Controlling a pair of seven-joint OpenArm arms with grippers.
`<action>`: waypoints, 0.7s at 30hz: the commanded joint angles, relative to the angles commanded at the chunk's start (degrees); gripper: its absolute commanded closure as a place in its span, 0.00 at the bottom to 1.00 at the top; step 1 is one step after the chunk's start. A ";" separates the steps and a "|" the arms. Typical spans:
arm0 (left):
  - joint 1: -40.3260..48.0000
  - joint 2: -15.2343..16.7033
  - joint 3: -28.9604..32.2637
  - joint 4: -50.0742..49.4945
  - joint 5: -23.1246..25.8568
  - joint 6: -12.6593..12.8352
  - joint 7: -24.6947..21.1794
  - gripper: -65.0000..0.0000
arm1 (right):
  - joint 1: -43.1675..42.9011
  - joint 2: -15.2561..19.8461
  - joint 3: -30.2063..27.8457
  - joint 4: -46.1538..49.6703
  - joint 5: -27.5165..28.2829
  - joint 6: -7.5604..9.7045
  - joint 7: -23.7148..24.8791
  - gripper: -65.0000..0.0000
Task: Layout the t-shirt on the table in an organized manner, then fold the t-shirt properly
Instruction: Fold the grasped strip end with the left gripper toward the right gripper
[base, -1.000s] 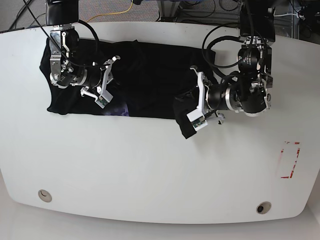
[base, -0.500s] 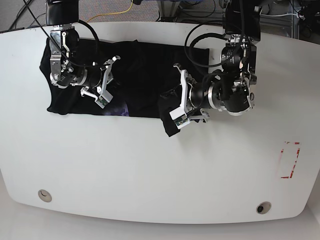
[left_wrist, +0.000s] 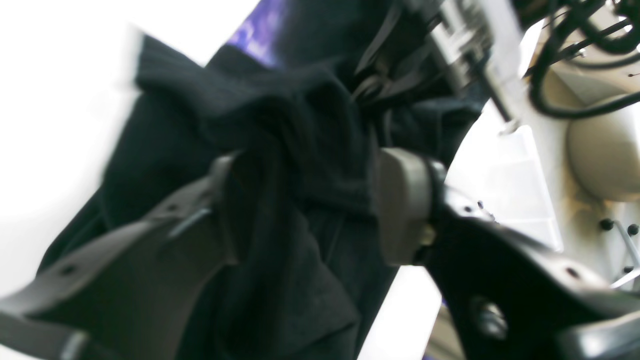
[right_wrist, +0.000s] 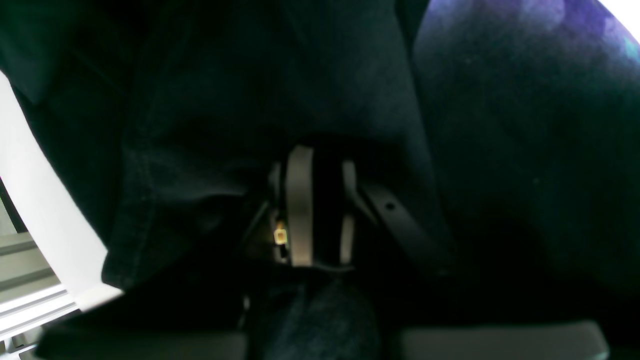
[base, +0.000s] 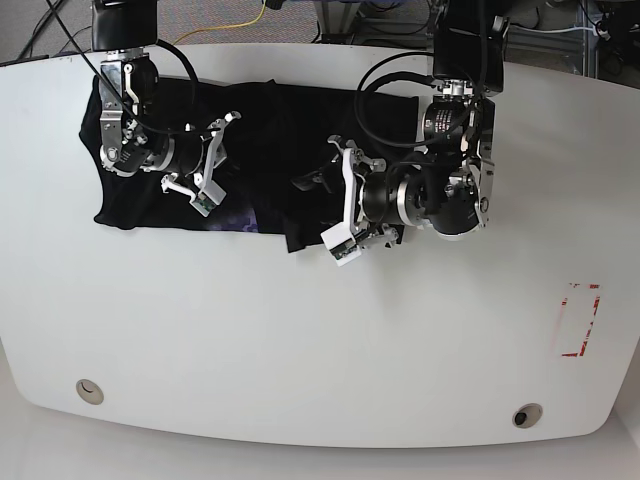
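My left tool (base: 338, 205), now open and no longer holding the t-shirt (base: 280, 140)'s side edge, has carried it inward over the cloth on the bench (base: 300, 350): fold progressing; right tool (base: 205, 160) pins the opposite side, grip unclear.

Beyond the far edge of the tabletop lies a strip of grey speckled floor (base: 215, 18) crossed by a loose yellow cable (base: 232, 28) and several black cables (base: 40, 28) near the left corner. Further right along that edge stand metal frame parts and dark equipment (base: 350, 15), with more black cabling and a pale cord at the far right (base: 575, 35); what they belong to cannot be told. The light is even and bright, bleaching pale surfaces nearly white in the wrist views, and no wall or window shows.
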 joint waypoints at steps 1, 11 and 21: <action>-0.26 0.44 0.70 0.00 0.00 0.00 0.00 0.44 | 0.00 0.00 0.00 0.00 0.00 0.00 0.00 0.89; -3.34 0.53 2.90 0.53 0.62 0.00 0.00 0.44 | 0.70 -0.62 -0.18 0.00 -0.09 0.00 0.00 0.89; -3.60 -8.44 -7.56 4.04 10.64 0.00 -2.24 0.50 | 0.70 -0.70 -0.18 0.00 -0.09 0.00 0.00 0.89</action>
